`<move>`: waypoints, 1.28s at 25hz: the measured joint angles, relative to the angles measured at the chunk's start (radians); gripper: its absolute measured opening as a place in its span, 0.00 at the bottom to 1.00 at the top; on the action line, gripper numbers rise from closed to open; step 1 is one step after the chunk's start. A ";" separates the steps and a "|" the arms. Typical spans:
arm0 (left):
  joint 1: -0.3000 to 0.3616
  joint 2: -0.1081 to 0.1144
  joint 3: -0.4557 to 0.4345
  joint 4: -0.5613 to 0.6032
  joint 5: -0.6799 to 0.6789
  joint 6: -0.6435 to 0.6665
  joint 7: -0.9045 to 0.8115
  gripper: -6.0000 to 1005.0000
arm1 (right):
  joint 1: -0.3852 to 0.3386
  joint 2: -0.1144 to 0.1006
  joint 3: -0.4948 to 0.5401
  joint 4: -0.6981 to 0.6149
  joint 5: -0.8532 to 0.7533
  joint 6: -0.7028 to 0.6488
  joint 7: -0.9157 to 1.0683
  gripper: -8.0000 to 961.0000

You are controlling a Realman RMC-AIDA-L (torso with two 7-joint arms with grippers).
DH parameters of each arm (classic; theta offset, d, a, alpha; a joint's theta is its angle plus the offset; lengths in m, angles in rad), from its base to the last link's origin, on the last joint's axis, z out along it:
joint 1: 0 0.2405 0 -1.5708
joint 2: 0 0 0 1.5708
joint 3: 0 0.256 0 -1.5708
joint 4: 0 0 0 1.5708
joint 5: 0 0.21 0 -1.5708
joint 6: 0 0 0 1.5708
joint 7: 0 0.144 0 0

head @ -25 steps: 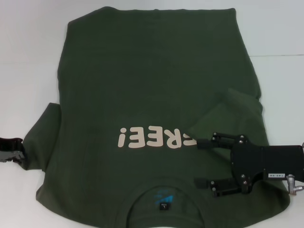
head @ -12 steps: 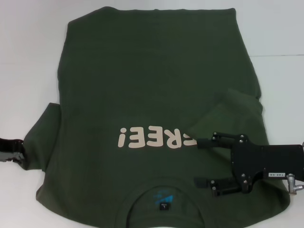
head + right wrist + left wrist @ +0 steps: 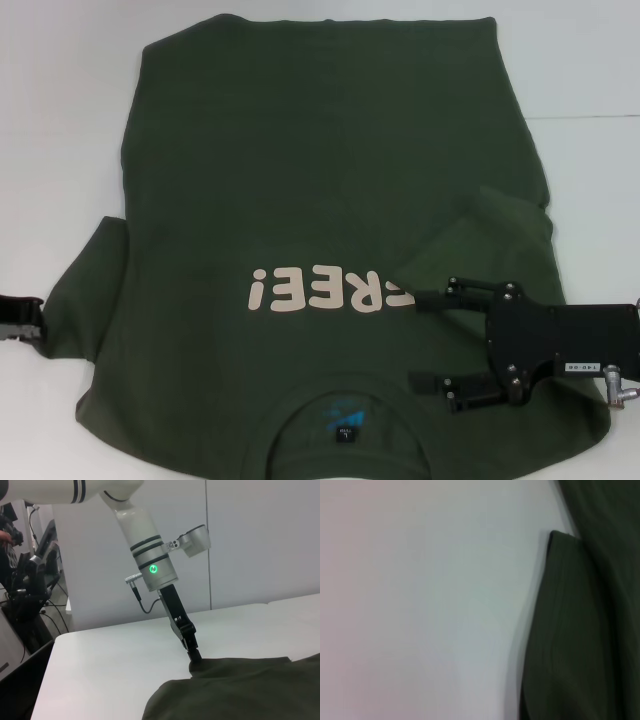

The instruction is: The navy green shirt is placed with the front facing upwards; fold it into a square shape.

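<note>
Shirt (image 3: 320,200) lies flat, front up, spread on the white table (image 3: 600,80); "FREE!" lettering (image 3: 330,290) reads upside down from the head view, collar (image 3: 345,425) on the near side.

Right gripper (image 3: 425,340) sits over the chest, fingers spread wide and held flat, nothing between them. Its upper finger tip hovers well above the end of the lettering; collar is just beside the lower finger. The right sleeve (image 3: 480,240) is already folded in over the body, directly beyond the fingers.

Left gripper (image 3: 20,318) is at the outer edge of the left sleeve (image 3: 85,290); it is nearly closed, pinching the cloth. That sleeve is spread out, not folded.

Progress estimate: early. One sleeve in; left sleeve, side folds and hem-to-collar fold all remain.
</note>
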 joint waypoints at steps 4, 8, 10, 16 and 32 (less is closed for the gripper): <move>0.008 -0.001 0.006 0.010 0.000 0.001 0.001 0.04 | 0.000 0.002 0.001 0.000 0.001 0.000 0.000 0.98; 0.019 -0.002 0.014 0.029 0.000 0.000 0.002 0.04 | -0.001 0.002 -0.001 0.000 0.002 0.002 0.000 0.98; 0.028 -0.001 0.015 0.042 0.000 0.000 0.001 0.04 | -0.002 0.002 -0.001 0.000 0.002 0.003 0.000 0.98; 0.069 -0.001 0.012 0.100 0.001 -0.032 -0.001 0.04 | -0.003 0.001 -0.003 0.000 0.005 0.005 0.000 0.98; 0.056 -0.001 -0.007 0.106 -0.002 0.022 -0.039 0.05 | -0.003 0.002 -0.004 0.011 0.004 0.007 -0.002 0.98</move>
